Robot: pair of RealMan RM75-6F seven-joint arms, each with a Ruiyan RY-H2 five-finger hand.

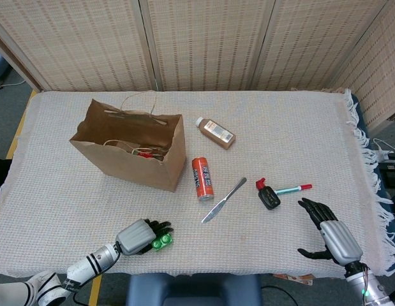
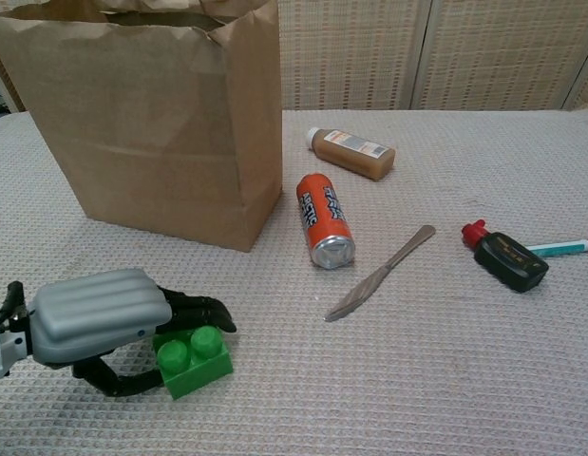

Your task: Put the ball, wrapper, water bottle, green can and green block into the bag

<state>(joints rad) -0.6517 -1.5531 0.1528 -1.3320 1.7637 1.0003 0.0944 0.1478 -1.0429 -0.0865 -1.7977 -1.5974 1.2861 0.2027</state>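
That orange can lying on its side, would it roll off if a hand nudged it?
Probably, yes. The orange can lies on its side on the woven cloth, so a sideways nudge would likely roll it, though the rough weave may slow it. It looks rigid metal, so it should not crumple under a light grip.

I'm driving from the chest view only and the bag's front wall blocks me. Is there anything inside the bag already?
Observer: Yes. The head view looks into the open bag; something small and red lies at the bottom, too small to identify.
Operator: Where is my right hand? I can't see it.
Observer: The right hand is near the table's front right corner, fingers spread, holding nothing.
Operator: Anything close to it?
Observer: A small black bottle with a red cap lies ahead of it, apart from the fingers.
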